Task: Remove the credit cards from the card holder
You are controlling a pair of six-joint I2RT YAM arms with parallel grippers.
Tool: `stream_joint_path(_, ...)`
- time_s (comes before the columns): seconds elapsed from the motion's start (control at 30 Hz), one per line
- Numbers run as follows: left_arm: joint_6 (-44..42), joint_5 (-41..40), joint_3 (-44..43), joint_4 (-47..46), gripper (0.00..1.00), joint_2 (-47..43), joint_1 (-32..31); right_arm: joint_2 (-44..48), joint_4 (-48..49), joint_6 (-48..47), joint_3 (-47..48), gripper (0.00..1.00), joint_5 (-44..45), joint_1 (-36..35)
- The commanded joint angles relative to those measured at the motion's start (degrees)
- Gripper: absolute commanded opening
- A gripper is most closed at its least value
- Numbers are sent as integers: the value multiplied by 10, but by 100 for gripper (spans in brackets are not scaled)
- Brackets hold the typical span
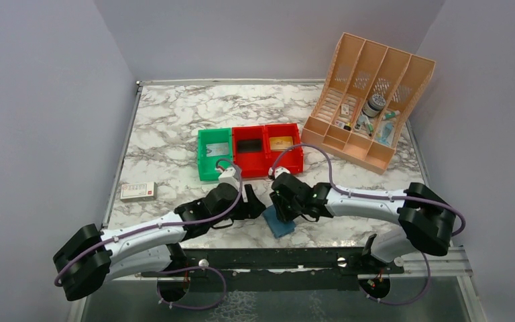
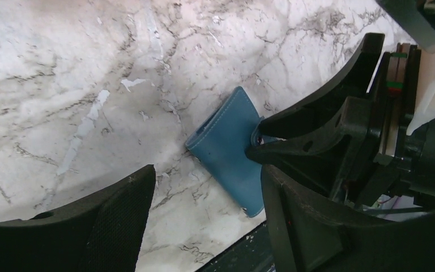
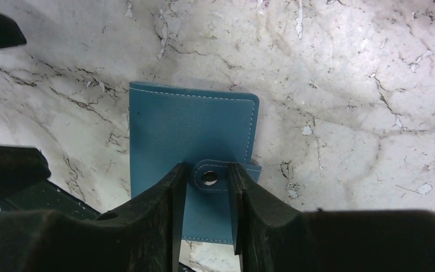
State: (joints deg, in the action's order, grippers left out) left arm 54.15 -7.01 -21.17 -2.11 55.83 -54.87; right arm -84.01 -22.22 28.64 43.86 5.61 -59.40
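The card holder [image 1: 281,223] is a small blue wallet lying closed and flat on the marble near the table's front edge. It also shows in the left wrist view [image 2: 232,147] and the right wrist view [image 3: 187,130]. No credit cards show at the wallet. My right gripper [image 1: 283,208] is low over it. Its jaws [image 3: 207,170] are a little apart, one on each side of the snap tab [image 3: 209,177]. My left gripper [image 1: 255,204] is partly open and empty [image 2: 207,175], just left of the wallet.
A green bin [image 1: 214,153] and two red bins [image 1: 268,149] stand in a row behind the grippers. A pale piece lies in the green bin, a tan-gold piece in the right red one. A white-and-red flat box [image 1: 138,191] lies left. A peach file rack [image 1: 369,100] stands back right.
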Motion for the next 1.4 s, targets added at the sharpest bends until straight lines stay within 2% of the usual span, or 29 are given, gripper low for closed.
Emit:
stream_joint_path(0.0, 14, -14, 9, -29, 70, 16, -26, -29, -26, 36, -29, 31, 65, -8)
stream_joint_path(0.07, 17, -18, 7, -36, 70, 34, -42, -17, -17, 43, -37, 26, 69, -7)
stream_joint_path(0.1, 24, -49, -1, -40, 68, 67, -71, 7, 24, 36, -57, 16, 51, -7)
stream_joint_path(0.3, 27, -106, -42, -41, 67, 161, -117, 39, 78, 34, -80, 8, 30, 1)
stream_joint_path(0.5, 39, -142, -79, -37, 67, 231, -142, 98, 115, 42, -110, 7, -1, 24)
stream_joint_path(0.73, 55, -170, -81, -20, 62, 246, -146, 146, 97, 36, -111, 7, -7, 61)
stream_joint_path(0.93, 51, -176, -86, -6, 62, 252, -147, 135, 78, 45, -134, 8, -35, 155)
stream_joint_path(1.1, 43, -168, -95, -6, 62, 263, -147, 122, 74, 42, -134, 18, -63, 167)
stream_joint_path(1.37, 34, -155, -103, -11, 62, 269, -147, 104, 82, 18, -122, 23, -69, 167)
